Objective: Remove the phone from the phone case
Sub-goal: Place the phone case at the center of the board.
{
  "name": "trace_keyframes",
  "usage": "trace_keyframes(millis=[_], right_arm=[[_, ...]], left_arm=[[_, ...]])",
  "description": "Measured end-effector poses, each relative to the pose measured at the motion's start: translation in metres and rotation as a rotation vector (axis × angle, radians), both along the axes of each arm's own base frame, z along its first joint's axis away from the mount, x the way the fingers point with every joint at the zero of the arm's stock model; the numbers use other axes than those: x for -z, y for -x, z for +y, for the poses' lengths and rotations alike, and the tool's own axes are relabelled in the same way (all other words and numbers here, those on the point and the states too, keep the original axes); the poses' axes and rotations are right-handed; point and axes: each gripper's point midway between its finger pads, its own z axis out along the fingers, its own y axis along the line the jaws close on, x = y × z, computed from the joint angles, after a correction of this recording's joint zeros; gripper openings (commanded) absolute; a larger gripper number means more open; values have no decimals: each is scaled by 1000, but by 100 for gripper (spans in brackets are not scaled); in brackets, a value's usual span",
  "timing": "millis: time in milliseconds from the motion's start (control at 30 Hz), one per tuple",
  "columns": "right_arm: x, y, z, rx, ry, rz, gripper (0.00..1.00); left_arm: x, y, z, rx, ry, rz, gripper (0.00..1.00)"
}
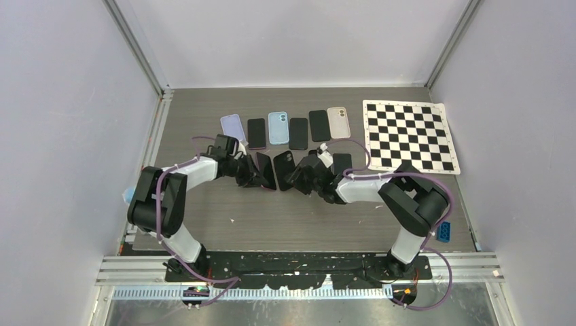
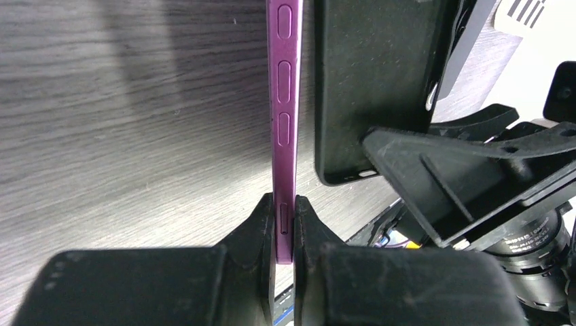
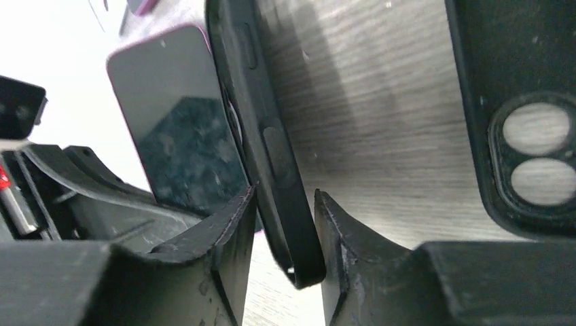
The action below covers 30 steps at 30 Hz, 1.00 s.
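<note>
The purple-edged phone (image 2: pixel 284 122) stands on its edge above the table, and my left gripper (image 2: pixel 285 224) is shut on its lower end. Seen from above, the phone (image 1: pixel 265 171) and the black phone case (image 1: pixel 285 166) are apart, tilted side by side between the two grippers. The empty case (image 3: pixel 272 156) hangs between the jaws of my right gripper (image 3: pixel 282 217). Gaps show between it and the fingers, so these jaws stand open. In the right wrist view the phone's dark screen (image 3: pixel 176 115) faces me from behind the case.
A row of phones and cases (image 1: pixel 285 128) lies at the back of the wooden table (image 1: pixel 299 217). A checkerboard (image 1: pixel 409 136) is at the back right. Another black case (image 3: pixel 523 102) lies flat beside my right gripper. A blue block (image 1: pixel 443 231) sits at the table's right edge.
</note>
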Motion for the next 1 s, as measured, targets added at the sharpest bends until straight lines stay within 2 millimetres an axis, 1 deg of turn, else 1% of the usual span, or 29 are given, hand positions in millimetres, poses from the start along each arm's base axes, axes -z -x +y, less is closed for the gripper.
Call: trace_keyframes(millis=[100,167,200,267,367,500,600,700,833,867,900,933,967,1000], right_arm=[[4,11,1,-41,25,23,52],[3,18,1,-65,41,30,57],[2,21,1,-73,46,30,60],[-2,26,-2,-89,74,19,65],[-14,34,-9,-108,118,-16,69],[-35,40,-18,-125,147,-76,72],[-49,41,-27,-127,175,-117,72],[-53,41,-35,-135,214,-140,72],[-49,43,-43,-164,271,-148,73],[-49,44,-46,-172,285,-148,73],[-50,45,-49,-181,300,-152,75],[-52,45,-51,-185,305,-157,76],[-56,46,-55,-190,314,-166,78],[-62,45,-59,-190,317,-179,81]], left_arm=[[2,-1,-1,8,1,-7,4],[3,-2,-1,14,0,-11,10],[3,-2,-1,16,0,-13,14],[3,-2,0,19,-6,-15,24],[8,0,4,15,-37,-5,31],[16,2,12,-2,-88,12,42],[21,4,19,-14,-132,20,47],[21,4,22,-16,-152,23,53],[18,-2,27,-17,-200,4,63],[17,-2,30,-18,-217,-5,67],[16,-3,34,-23,-238,-14,80],[15,-2,37,-25,-254,-18,96],[13,0,41,-25,-275,-27,99],[9,1,45,-29,-296,-35,100]])
